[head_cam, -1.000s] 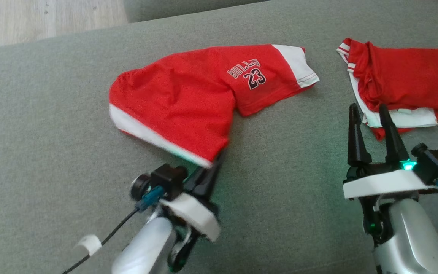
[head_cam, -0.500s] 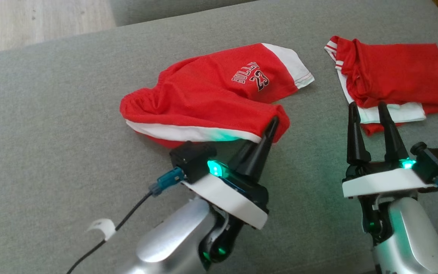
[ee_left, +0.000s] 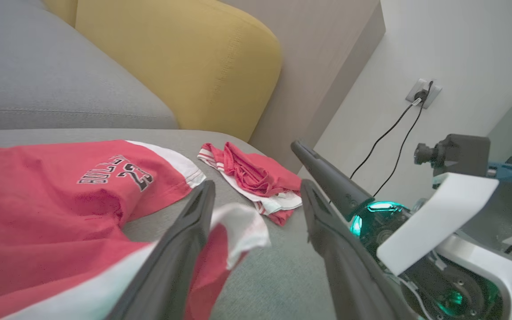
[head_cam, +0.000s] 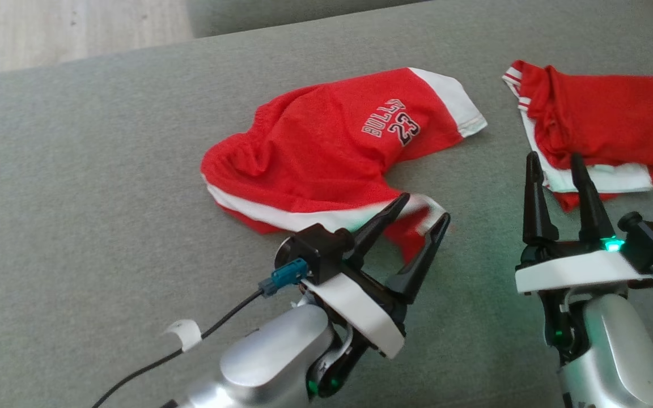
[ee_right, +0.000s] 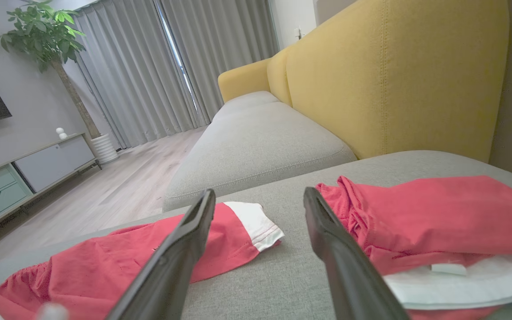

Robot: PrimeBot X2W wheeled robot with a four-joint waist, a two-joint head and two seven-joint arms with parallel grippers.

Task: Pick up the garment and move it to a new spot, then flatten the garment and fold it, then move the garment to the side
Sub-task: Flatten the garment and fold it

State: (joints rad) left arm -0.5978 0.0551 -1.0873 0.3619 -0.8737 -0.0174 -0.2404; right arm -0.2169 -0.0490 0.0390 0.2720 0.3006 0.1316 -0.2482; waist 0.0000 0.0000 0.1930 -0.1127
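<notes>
Red shorts [head_cam: 326, 153] with white hems and a "BULLS 23" print lie crumpled on the grey sofa seat [head_cam: 105, 170]. My left gripper [head_cam: 424, 208] stands open at their near right corner. A blurred white-hemmed flap [ee_left: 238, 226] hangs loose between its fingers, touching the left one. My right gripper [head_cam: 553, 158] is open and empty, hovering to the right by a second red and white garment [head_cam: 604, 119]. The right wrist view shows the shorts [ee_right: 118, 258] at lower left and that other garment [ee_right: 438, 213] at right.
A yellow backrest [ee_right: 394, 75] rises behind the seat. Wooden floor [head_cam: 66, 28] lies beyond the sofa's far left edge. A wall socket with a dark cable [ee_left: 420, 93] sits on the wall past the sofa's end. Bare grey cushion stretches to the left and front.
My left gripper carried the shorts' near hem to the right and has opened, letting the cloth go. The right gripper has held still. The head camera shifted slightly.
</notes>
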